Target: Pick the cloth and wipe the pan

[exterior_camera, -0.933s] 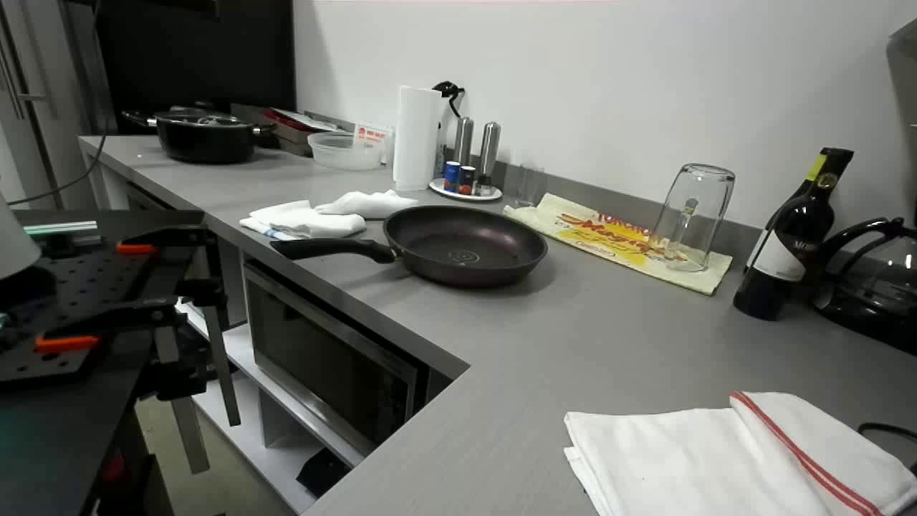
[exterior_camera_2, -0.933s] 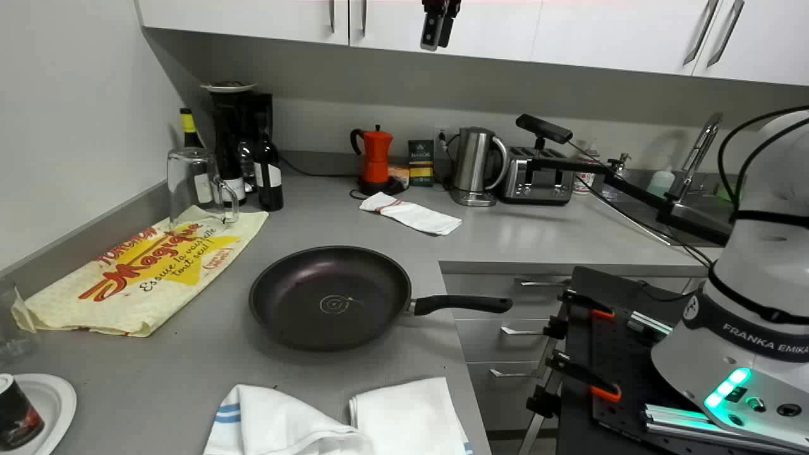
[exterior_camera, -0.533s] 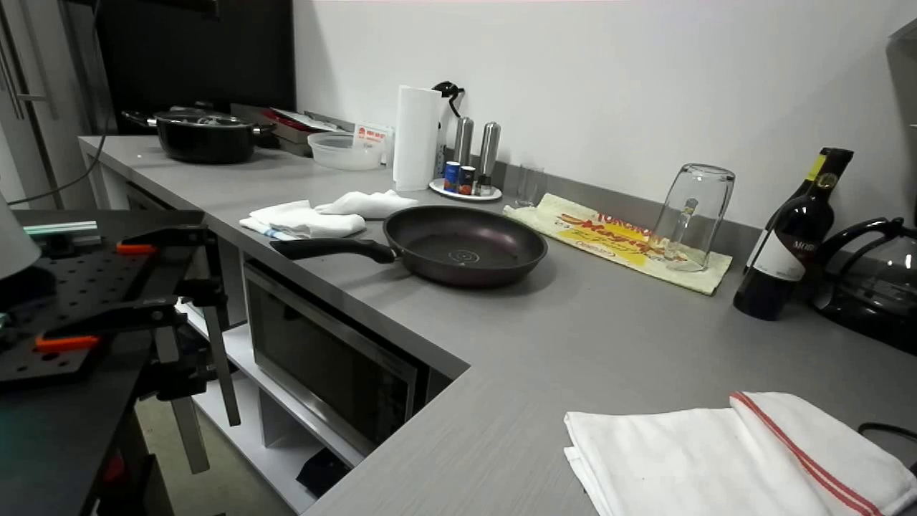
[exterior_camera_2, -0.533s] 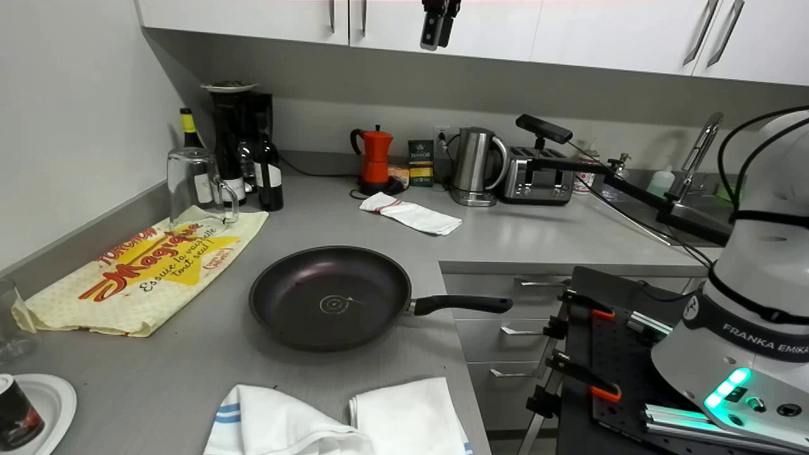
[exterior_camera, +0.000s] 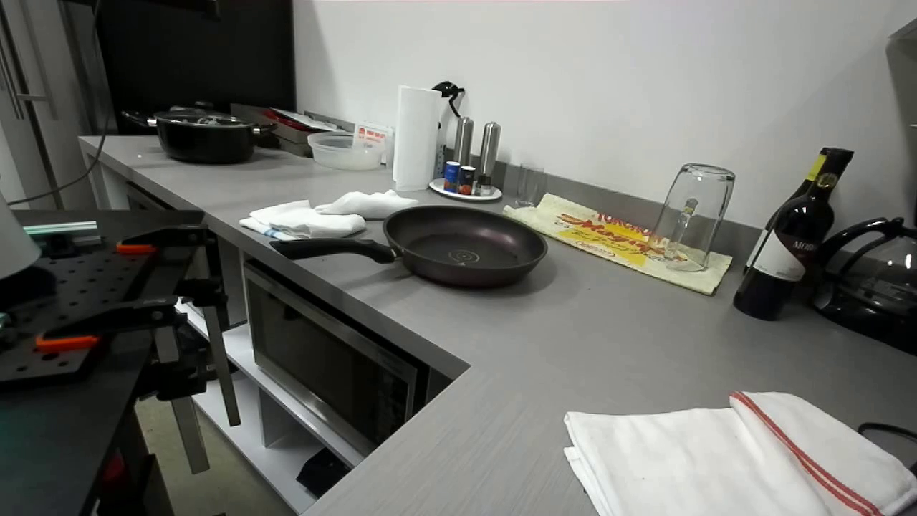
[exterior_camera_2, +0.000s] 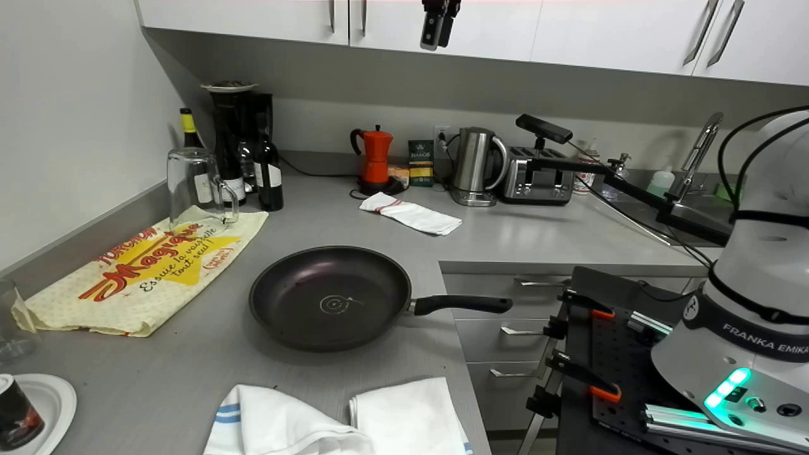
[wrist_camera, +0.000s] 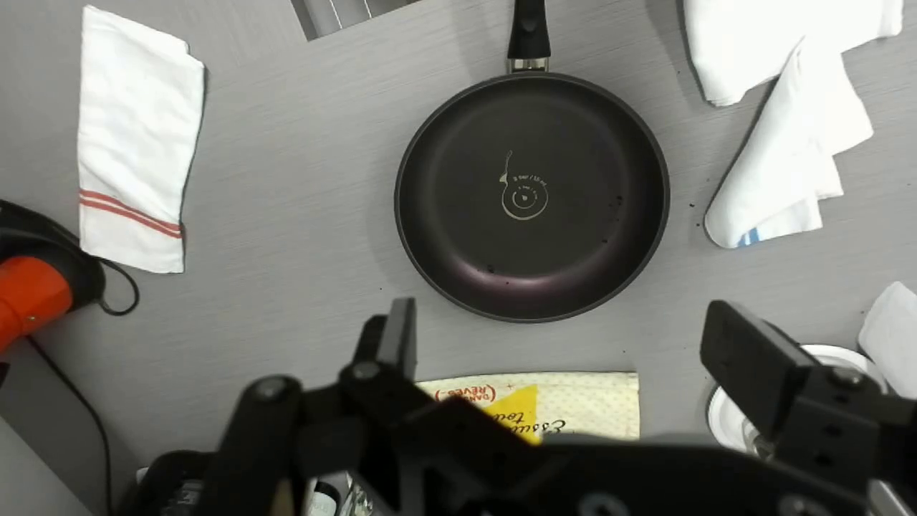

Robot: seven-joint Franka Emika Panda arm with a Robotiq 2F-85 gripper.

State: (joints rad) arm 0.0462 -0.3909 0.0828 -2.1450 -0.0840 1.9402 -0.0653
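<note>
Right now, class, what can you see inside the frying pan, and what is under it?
Inside the frying pan, a pale printed design marks the base, with small dark specks toward the rim. It stands on the grey counter; the patch directly beneath is hidden.

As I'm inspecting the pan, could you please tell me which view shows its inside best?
The wrist view: it looks down into the pan and shows dark specks there. Both exterior views show it only at a slant, though with the whole handle.
</note>
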